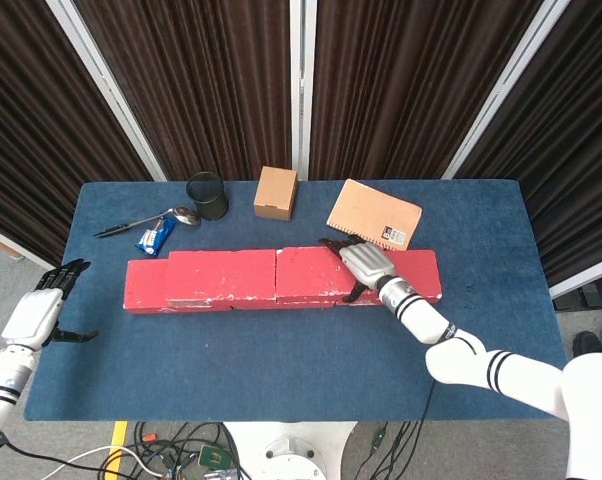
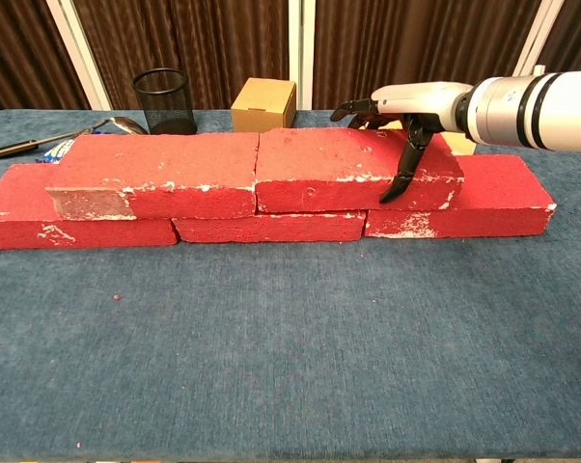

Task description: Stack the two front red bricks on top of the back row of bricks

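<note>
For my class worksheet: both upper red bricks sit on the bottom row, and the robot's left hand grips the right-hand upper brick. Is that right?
Not quite. The right hand grips the right-hand upper brick, as the chest view shows. The left hand hangs off the table's edge, holding nothing. Both upper bricks do sit on the bottom row.

Red bricks [image 1: 281, 277] lie in a long row across the middle of the blue table [image 1: 281, 370], and the right hand [image 1: 366, 264] rests on top of them toward the right end, its thumb down the near side. The left hand [image 1: 36, 312] hangs off the table's left edge with its fingers apart, holding nothing. At the far side sit a black cup [image 1: 208, 195], a box [image 1: 276, 192], a notebook [image 1: 374, 213] and a spoon.
</note>
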`<state>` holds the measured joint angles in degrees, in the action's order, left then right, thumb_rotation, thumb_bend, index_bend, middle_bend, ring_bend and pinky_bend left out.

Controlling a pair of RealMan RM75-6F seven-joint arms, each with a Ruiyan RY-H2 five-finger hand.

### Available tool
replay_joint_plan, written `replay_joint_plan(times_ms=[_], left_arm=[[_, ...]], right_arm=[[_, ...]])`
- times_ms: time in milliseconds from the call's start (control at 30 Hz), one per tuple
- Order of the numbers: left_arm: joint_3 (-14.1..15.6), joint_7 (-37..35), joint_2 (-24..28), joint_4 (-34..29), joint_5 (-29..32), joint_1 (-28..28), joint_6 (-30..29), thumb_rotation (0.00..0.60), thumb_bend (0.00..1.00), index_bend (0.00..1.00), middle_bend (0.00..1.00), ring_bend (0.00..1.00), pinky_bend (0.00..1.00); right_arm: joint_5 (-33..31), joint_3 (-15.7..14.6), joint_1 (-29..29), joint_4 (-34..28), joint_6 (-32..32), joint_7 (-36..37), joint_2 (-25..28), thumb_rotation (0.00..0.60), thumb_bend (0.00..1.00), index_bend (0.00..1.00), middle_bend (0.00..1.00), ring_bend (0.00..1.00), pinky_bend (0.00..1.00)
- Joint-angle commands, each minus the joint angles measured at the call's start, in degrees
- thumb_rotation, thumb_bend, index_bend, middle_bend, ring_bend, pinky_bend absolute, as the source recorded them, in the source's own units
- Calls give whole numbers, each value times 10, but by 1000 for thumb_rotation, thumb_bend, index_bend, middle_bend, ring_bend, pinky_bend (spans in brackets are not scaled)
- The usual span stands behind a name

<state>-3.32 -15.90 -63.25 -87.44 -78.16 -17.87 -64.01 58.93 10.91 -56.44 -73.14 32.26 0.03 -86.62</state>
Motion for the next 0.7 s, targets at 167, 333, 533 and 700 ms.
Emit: replay_joint_plan(times_ms=[167,333,533,700], left_arm=[[1,0,1,0,0,1,1,600,0,5,0,0,0],[1,-2,1,1,0,1,1,600,0,6,0,0,0],[1,-4,1,1,-1,1,1,600,0,5,0,0,0],[1,-6,2,2,0,1,1,600,0,6,0,0,0]], right_arm=[[0,-1,-2,3,-3,-1,-4,600,0,0,235,224,0],[-3,-1,-3,6,-3,-2,-6,600,0,0,235,223,0],[-7,-2,-4,6,-3,-5,-7,600,0,0,234,224,0],[-11,-3,-6,5,-7,-6,-7,600,0,0,178,159,0]])
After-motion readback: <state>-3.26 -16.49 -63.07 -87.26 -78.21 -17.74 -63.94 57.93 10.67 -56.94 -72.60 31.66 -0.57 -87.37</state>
